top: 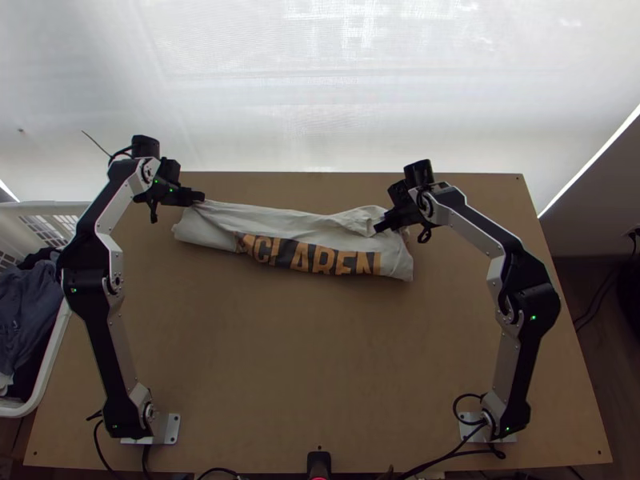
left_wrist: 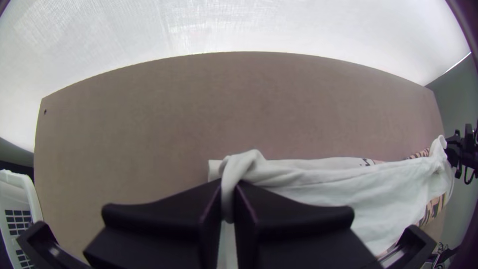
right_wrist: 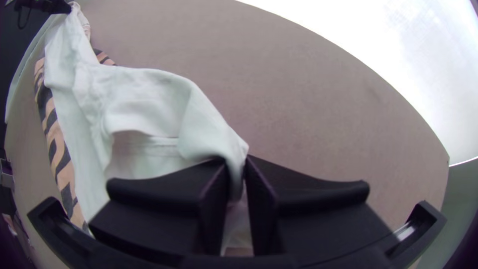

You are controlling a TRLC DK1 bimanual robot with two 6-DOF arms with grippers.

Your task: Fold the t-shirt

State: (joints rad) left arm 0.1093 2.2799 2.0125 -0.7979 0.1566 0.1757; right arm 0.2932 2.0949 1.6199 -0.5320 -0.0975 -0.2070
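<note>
Two grips, one long fold in hand

Top view: the white cotton t-shirt with a dark and orange printed band point(top: 276, 220) lies as a long, narrow, rumpled bundle toward the far side of the light wooden table point(top: 320, 360). The left black wide-fingered gripper point(top: 200, 197) has its far left corner; the right black wide-fingered gripper point(top: 378, 229) has cloth near the other end. I judge this a lengthwise fold being set. The next move calls for drawing the held edge taut, laying it level and letting go, before the ends are turned in. The table is plain tan, with small dark holes near its corners. Beyond it hangs a pale, sunlit blind point(top: 360, 96); at the left stands a white plastic laundry basket point(top: 40, 208) with dark clothes point(top: 28, 308) inside.

Left wrist view: the fingers are closed down on a looped pinch of white cloth, with creases running toward the other gripper.

Right wrist view: these fingers, too, are pressed together on a raised fold. A stitched hem point(right_wrist: 159, 142) lies within an open pocket of fabric, which could leave a lump.
</note>
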